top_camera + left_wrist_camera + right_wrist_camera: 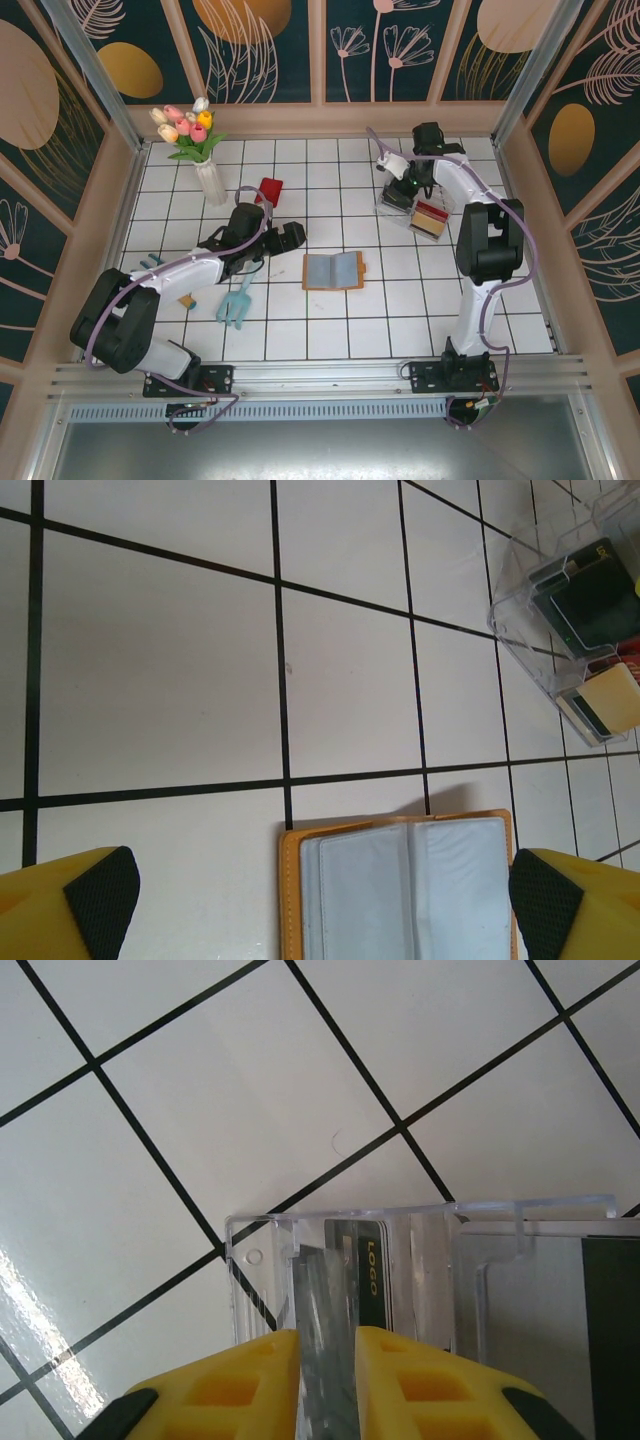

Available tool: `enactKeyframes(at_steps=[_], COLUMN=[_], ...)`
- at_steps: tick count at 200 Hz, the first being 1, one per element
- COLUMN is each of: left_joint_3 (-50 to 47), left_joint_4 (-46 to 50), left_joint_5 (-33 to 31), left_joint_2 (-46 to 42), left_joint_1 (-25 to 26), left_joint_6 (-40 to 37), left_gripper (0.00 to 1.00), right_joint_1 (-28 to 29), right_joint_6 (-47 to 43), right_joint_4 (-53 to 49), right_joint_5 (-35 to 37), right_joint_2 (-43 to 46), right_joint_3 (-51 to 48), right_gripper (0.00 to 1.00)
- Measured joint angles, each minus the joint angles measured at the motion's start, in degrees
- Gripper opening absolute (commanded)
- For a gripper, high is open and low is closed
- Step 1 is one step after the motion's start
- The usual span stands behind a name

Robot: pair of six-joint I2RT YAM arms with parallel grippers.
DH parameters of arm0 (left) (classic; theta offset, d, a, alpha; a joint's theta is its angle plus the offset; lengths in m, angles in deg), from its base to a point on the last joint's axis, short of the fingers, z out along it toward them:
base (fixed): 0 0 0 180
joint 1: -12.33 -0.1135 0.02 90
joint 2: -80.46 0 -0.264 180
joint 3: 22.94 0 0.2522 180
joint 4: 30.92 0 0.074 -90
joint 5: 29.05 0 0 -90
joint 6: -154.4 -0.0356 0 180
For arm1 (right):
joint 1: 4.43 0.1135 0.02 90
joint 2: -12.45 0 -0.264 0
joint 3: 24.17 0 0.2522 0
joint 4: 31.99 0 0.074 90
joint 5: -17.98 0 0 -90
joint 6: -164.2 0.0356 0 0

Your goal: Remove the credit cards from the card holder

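Yellow fingers of my right end effector (327, 1360) have let go of what looks like a grey credit card (322, 1290) in the clear tray (430, 1210). Releasing it crooked risked snagging the rim. I'm keeping my left end effector (320, 900) spread wide at the card holder (400, 890), which is lying open on the desk (300, 330).

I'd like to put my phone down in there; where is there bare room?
Bare tiles lie between the wallet and the right arm's base, and at the back between the red thing and the tray. The left side is crowded: arm, rake, vase.
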Motion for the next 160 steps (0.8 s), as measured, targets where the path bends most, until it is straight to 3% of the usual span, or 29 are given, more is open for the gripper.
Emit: enactKeyframes(at_steps=[40,75,136,160], left_joint_3=[-0.7,-1.3,-3.8,-6.1], left_joint_4=[-0.3,-0.7,-1.4,-3.0], left_joint_5=[0.1,0.5,1.9,3.1], left_joint_2=[-0.6,-1.8,-3.3,-3.5], left_joint_1=[0.0,0.0,0.0,0.0], left_joint_6=[0.0,0.6,1.7,3.1], left_gripper=[0.97,0.96,0.99,0.98], right_joint_1=[0.0,0.0,3.4,7.1], right_joint_6=[1.1,4.2,18.5,27.1], right_joint_4=[1.0,2.5,21.9,29.1], right_joint_5=[-0.2,-4.6,-10.0,-10.4], right_joint_2=[0.0,2.7,28.4,36.2], right_joint_3=[1.0,0.2,-17.9,-26.5], right_gripper=[0.23,0.24,0.29,0.39])
